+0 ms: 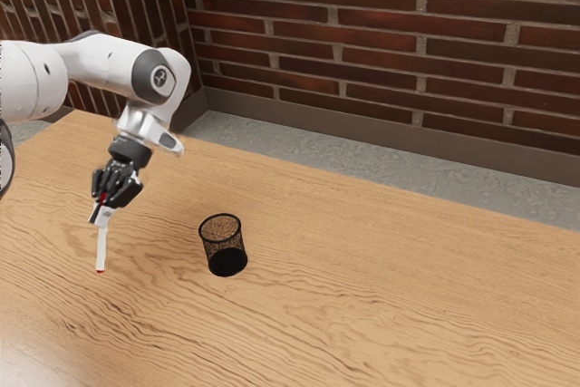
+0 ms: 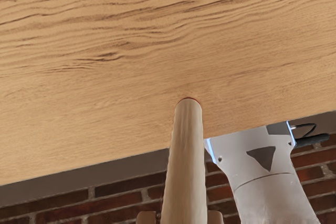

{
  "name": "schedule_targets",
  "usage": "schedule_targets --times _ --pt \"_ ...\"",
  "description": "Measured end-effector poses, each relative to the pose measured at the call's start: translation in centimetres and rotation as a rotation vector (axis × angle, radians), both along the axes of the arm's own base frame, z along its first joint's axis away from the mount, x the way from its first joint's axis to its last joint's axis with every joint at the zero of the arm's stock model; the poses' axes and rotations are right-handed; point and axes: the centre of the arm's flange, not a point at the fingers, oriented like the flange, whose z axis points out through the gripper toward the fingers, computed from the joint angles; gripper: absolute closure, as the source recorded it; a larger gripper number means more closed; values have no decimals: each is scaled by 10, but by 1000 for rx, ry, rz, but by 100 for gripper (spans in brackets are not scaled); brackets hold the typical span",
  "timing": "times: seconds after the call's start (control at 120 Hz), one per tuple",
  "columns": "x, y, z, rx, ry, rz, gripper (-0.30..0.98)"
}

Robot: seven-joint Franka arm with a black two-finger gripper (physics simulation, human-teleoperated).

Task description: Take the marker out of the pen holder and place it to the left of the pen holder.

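Marker (image 1: 101, 249) in the claw (image 1: 101, 212), black pen holder (image 1: 224, 247) upright

arm (image 1: 104, 61): white, rounded glossy shells | joint cap (image 1: 143, 76): dark grey, round emblem (image 1: 160, 77) | wrist collar (image 1: 130, 149): black | gripper (image 1: 101, 212): black, knobby | housing (image 2: 268, 198): pale grey, dark triangle (image 2: 263, 157), small dark screws (image 2: 220, 159), thin curved seam (image 2: 262, 177), bluish edges | cable (image 2: 310, 126): black, looped

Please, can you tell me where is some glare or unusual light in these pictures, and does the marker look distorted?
Exterior view: pale glare on the table at the lower left corner; the marker looks slim and white. Wrist view: it looms large, probably from closeness, and looks tan; bluish bright edges on the robot's base.
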Motion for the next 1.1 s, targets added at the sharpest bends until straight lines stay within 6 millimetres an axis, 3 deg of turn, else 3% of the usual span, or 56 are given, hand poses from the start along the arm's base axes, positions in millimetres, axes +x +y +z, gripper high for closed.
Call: schedule_targets --times 0.317,0.5,0.6,0.667,0.75,0.85,1.025,1.1 --pt "-26 41 -59 3 236 108 77" --pt "-29 41 -66 8 268 126 37" --pt "-23 35 -37 25 185 120 23" --pt "-12 18 -5 31 67 89 17" --pt "4 -14 36 21 -111 33 12" --pt "23 -57 69 -10 -301 -50 7" --pt "43 -146 148 -68 -651 -215 3" --pt "50 -168 168 -89 -745 -250 2"
